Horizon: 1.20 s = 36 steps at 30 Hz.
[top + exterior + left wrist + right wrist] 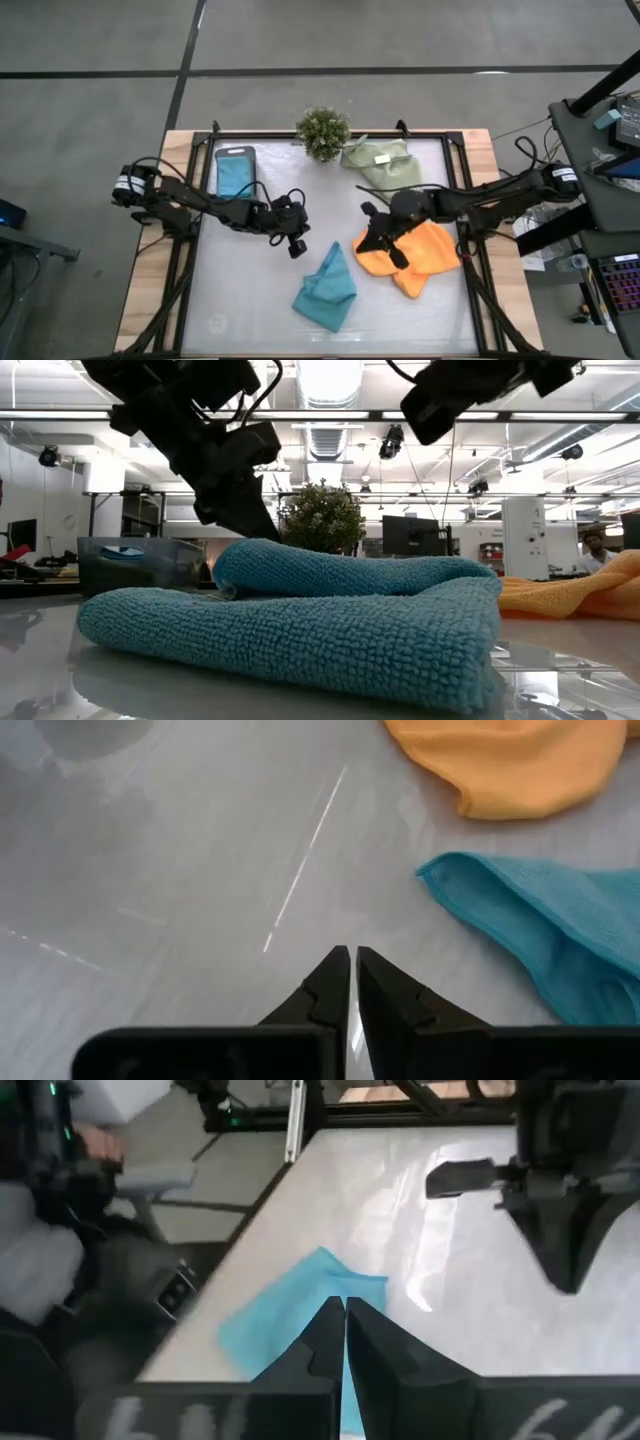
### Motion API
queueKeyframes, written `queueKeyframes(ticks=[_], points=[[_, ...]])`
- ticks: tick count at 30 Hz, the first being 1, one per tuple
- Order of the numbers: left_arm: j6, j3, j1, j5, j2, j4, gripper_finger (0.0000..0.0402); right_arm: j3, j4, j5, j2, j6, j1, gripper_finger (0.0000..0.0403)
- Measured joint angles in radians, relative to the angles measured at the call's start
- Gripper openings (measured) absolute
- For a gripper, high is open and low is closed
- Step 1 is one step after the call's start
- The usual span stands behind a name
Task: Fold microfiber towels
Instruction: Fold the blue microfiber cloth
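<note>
teal towel (326,290) lies folded at table front, orange towel (415,255) just beside it, still rumpled. left gripper (296,244) near teal towel, fingers pressed together, empty. right gripper (384,243) at orange towel's edge, pinched closed, empty. likely between towels; next: open, grasp teal towel.

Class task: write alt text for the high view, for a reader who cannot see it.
Two dark robot arms reach over a white table, the left gripper and right gripper both shut and empty. A teal towel and an orange towel lie near them; a green towel, a plant and a tray sit behind.
</note>
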Motion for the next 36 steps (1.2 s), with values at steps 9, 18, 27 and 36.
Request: queueKeyframes(ticks=[9, 18, 27, 36], points=[[-0.008, -0.003, -0.034, 0.005, 0.000, 0.001, 0.0009, 0.001, 0.064, 0.178, 0.095, 0.044, 0.089, 0.0058], [-0.009, -0.008, -0.038, 0.000, -0.001, 0.006, 0.0008, 0.056, 0.127, 0.169, 0.329, 0.074, 0.097, 0.0144], [-0.053, -0.008, -0.041, -0.003, -0.002, 0.019, 0.0008, 0.327, -0.153, 0.142, 0.594, -0.056, 0.137, 0.0162], [-0.053, -0.008, -0.051, -0.003, -0.002, 0.018, 0.0008, 0.469, -0.288, 0.176, 0.737, -0.219, 0.134, 0.0086]])
